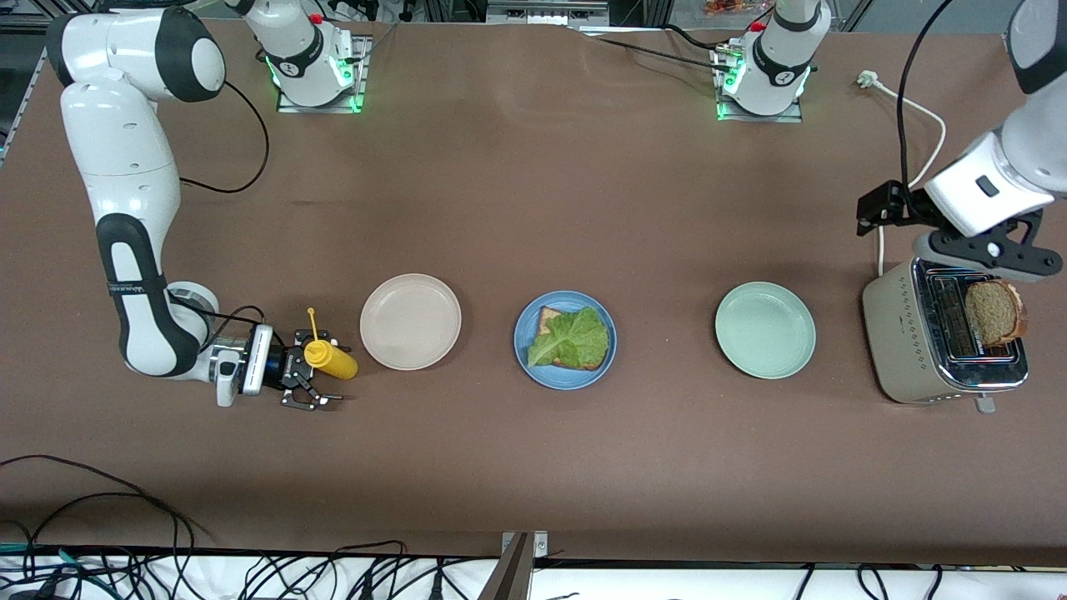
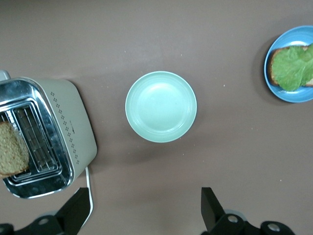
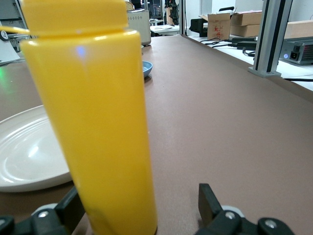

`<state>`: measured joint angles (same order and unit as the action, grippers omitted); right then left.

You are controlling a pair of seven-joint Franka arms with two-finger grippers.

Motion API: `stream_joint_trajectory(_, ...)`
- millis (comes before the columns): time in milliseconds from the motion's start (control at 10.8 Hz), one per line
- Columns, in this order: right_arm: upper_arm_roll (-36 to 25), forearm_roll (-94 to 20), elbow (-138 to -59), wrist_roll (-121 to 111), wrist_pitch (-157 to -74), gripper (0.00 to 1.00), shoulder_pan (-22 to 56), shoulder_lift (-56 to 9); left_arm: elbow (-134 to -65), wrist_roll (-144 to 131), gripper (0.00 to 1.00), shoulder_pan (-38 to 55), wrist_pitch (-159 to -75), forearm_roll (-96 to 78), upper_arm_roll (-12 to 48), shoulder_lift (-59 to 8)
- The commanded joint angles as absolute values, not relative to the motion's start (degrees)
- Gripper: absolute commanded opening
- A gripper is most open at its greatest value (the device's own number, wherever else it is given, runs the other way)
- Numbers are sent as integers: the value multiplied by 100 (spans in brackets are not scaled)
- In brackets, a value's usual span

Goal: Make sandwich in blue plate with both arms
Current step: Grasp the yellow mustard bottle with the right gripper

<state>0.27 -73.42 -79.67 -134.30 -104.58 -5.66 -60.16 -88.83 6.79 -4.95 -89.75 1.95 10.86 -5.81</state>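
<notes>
Counting across the brown table: three round plates in a row, two bread slices, one lettuce leaf, one toaster and one yellow squeeze bottle. The blue plate sits in the middle, smooth with a shallow raised rim, holding a square wholemeal slice topped by the ruffled green lettuce leaf. A beige-white plate lies toward the right arm's end, and a pale mint-green plate toward the left arm's end. Past the mint plate stands the boxy beige toaster with a shiny metal top, and the second grainy brown slice stands up out of one slot. The left gripper hangs over the table near the toaster, fingers spread wide and empty. The right gripper is low at the table, fingers wide apart on either side of the glossy cylindrical yellow squeeze bottle, not clamped on it.
</notes>
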Motion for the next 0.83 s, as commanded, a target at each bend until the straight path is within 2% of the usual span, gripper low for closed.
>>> stream_joint_trajectory(0, 35, -7497, -8165, -13562, -10494, 64, -589, -5915, -9623, 730, 100, -35, -9193, 79, 545, 26)
stream_joint_trajectory(93, 35, -7488, -8139, -13466, -10494, 25, -571, -5898, -9902, 686, 100, 26, -9333, 88, 554, 226)
stream_joint_trajectory(186, 26, -7453, -8113, -13273, -10494, 0, -545, -5880, -9940, 746, 100, 18, -9386, 88, 580, 263)
stream_joint_trajectory(464, -9, -7077, -7903, -12282, -10485, 0, -501, -5801, -9589, 685, 100, 44, -9202, 149, 650, 36)
stream_joint_trajectory(742, -35, -5464, -6982, -10168, -10459, 0, -501, -5625, -9545, 712, 100, 62, -9193, 132, 650, 26)
